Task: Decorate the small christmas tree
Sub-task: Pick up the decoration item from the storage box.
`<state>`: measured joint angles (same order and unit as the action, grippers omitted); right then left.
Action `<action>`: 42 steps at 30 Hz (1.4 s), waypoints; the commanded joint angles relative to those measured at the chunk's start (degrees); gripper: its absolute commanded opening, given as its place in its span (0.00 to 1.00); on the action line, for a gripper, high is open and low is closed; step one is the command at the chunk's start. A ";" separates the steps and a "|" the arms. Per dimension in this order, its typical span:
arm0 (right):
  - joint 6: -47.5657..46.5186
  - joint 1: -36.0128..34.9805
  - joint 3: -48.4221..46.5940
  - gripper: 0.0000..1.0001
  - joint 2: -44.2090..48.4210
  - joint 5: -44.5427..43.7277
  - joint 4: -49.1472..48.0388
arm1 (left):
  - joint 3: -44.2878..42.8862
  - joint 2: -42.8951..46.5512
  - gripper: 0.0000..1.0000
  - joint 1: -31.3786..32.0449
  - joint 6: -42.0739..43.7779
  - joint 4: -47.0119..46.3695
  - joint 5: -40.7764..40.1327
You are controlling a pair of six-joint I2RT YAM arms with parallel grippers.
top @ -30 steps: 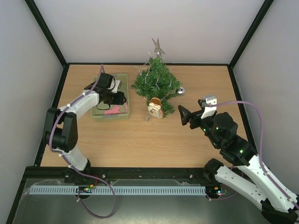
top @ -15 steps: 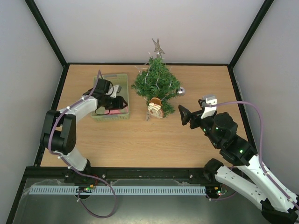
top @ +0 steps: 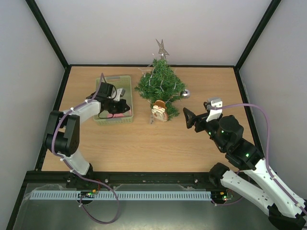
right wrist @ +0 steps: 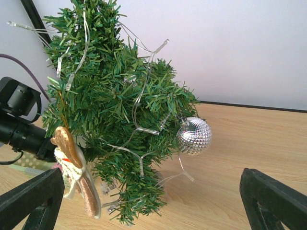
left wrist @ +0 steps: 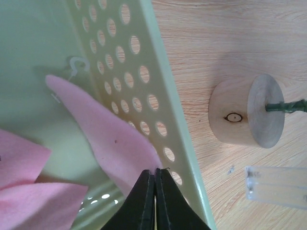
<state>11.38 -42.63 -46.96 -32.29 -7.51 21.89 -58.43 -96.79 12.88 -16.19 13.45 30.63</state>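
Left claw (left wrist: 154, 173) inside basket (left wrist: 144, 57), pinched shut on tip of pink felt ornament (left wrist: 103, 139). Thin bite, so I'd lift slow, straight up, clear of basket wall. Small christmas tree (top: 160, 84) just right of basket. Right claw (top: 188, 118) further right, gaping wide, empty.

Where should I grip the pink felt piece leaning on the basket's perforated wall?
Grip its narrow tip, coming from above, just inside the basket wall. The pink felt piece is a thin flat sheet leaning there, so an edge pinch across its faces suits. The left gripper is shut at that tip.
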 commanded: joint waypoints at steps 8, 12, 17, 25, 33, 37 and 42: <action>1.62 0.18 -0.43 0.99 0.92 -0.51 0.58 | -0.11 11.44 0.02 -1.99 0.37 3.97 -6.07; 1.89 0.20 -1.74 0.99 1.09 2.21 2.45 | -1.05 17.23 0.02 -1.99 1.05 6.10 -9.22; 3.53 0.23 -5.30 0.99 -0.40 9.75 3.05 | -4.66 22.61 0.02 -1.99 1.13 9.69 -7.67; 7.67 0.18 -12.96 0.87 -8.05 22.38 2.26 | -7.56 34.73 0.02 -1.63 1.91 13.09 1.49; 6.04 0.04 -21.90 0.80 -14.89 30.38 -1.11 | -0.60 48.26 0.02 -1.55 -1.58 4.52 17.89; 5.77 -0.88 -22.46 0.80 -17.99 34.58 -5.18 | 4.43 53.04 0.02 -1.47 -6.89 -6.67 26.28; 3.73 -1.49 -27.91 0.81 -23.45 33.25 -3.38 | 8.40 55.32 0.02 -0.84 -6.53 -11.63 31.26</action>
<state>16.91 -43.46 -71.05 -52.36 23.88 19.86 -52.56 -42.72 11.49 -21.02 9.41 54.43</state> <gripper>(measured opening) 0.814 0.027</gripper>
